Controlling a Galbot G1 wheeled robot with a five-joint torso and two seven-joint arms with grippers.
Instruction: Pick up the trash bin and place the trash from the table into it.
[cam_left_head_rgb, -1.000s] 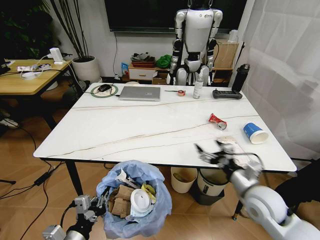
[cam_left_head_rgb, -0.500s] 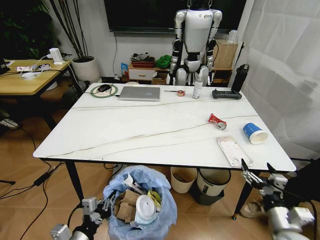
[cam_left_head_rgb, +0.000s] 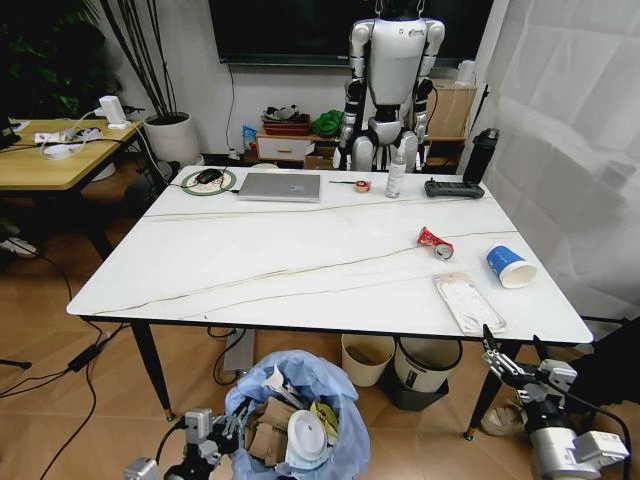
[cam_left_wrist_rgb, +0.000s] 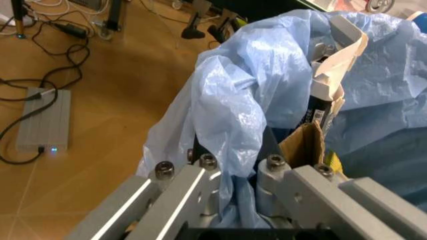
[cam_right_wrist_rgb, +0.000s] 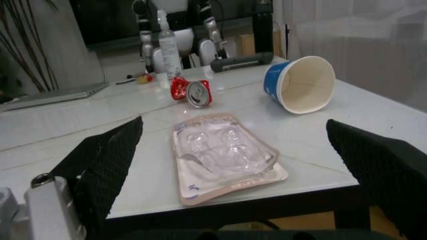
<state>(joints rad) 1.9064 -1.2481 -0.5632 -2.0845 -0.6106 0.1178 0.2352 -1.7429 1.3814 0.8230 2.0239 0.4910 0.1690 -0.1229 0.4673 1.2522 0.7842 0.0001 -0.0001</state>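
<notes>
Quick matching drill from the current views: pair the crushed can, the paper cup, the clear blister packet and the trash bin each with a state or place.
Things:
1. crushed red can
2. blue-white cup
3. clear blister packet
4. trash bin

States or places:
A. flat near the table edge closest to the right gripper
B. held off the table by the left gripper, lined with light-blue bag
C. on its side, open mouth showing
D. lying beside the cup, farther from the right gripper than the packet

Pairs: 1-D, 2-C, 3-A, 4-B

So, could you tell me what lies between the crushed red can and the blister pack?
Nothing: in the right wrist view, bare table separates the can from the blister pack.
</notes>
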